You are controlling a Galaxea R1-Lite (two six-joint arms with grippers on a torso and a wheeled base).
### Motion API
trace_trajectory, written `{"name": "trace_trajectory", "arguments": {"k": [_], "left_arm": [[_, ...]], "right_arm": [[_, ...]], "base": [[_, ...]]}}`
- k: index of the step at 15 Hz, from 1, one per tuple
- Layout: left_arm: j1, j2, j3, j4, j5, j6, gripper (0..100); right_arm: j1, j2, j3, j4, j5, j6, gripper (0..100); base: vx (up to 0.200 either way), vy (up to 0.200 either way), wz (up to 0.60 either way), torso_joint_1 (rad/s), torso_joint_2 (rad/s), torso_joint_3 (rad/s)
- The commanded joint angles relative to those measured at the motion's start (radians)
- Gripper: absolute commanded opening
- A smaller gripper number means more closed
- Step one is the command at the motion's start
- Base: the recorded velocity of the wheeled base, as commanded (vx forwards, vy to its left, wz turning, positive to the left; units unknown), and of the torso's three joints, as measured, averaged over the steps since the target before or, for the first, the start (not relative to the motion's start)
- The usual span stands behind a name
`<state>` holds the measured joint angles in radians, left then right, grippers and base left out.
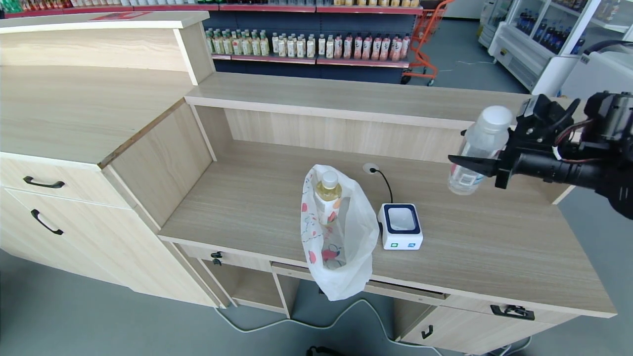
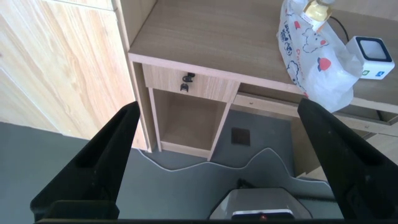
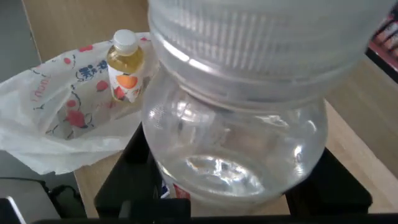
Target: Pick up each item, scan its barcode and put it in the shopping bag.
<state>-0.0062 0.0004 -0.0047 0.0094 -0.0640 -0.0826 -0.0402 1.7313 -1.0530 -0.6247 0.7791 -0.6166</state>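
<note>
My right gripper [image 1: 487,160] is shut on a clear water bottle [image 1: 477,148] with a white cap, held upright in the air above the counter's right end, to the right of the scanner [image 1: 400,226]. The water bottle [image 3: 242,118] looms close in the right wrist view. A white printed shopping bag [image 1: 339,232] hangs over the counter's front edge, with a yellow drink bottle [image 1: 329,190] standing inside it. The bag [image 3: 59,118] and drink bottle [image 3: 124,71] lie beyond the held bottle. My left gripper [image 2: 217,162] hangs open above counter height, left of the bag [image 2: 314,59].
The scanner's cable [image 1: 383,183] runs back to a grommet in the wooden counter [image 1: 494,237]. A raised ledge [image 1: 346,96] borders the back and a taller cabinet [image 1: 74,113] stands on the left. Drawers and an open cubby [image 2: 186,121] sit beneath the counter.
</note>
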Motion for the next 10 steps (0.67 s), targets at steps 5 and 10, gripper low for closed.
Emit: {"name": "trace_trajectory", "arguments": {"k": [5, 10], "left_arm": [[0.000, 0.000, 0.000, 0.000, 0.000, 0.000, 100], [0.000, 0.000, 0.000, 0.000, 0.000, 0.000, 100]], "right_arm": [[-0.093, -0.424, 0.396, -0.043, -0.643, 0.368, 0], [-0.075, -0.427, 0.413, -0.044, -0.933, 0.248, 0]], "base": [[0.000, 0.000, 0.00, 0.000, 0.00, 0.000], [0.000, 0.000, 0.00, 0.000, 0.00, 0.000]]}}
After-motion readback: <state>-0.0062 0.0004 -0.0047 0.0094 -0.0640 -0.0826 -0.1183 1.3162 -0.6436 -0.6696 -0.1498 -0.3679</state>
